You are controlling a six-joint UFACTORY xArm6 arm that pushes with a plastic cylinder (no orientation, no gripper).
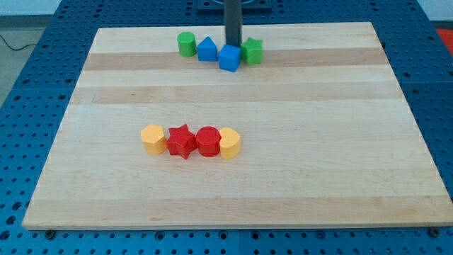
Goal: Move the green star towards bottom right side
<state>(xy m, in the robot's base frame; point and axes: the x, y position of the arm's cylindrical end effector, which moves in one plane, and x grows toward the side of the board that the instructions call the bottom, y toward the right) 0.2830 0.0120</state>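
The green star (252,51) sits near the view's top edge of the wooden board (283,170), at the right end of a row of blocks. To its left are a blue cube (229,58), a blue house-shaped block (207,49) and a green cylinder (187,44). My dark rod comes down from the view's top; my tip (233,44) is just behind the blue cube and close to the left of the green star.
A second row lies left of the board's middle: a yellow hexagon (153,139), a red star (182,141), a red cylinder (208,141) and a yellow rounded block (229,143). A blue perforated table (28,99) surrounds the board.
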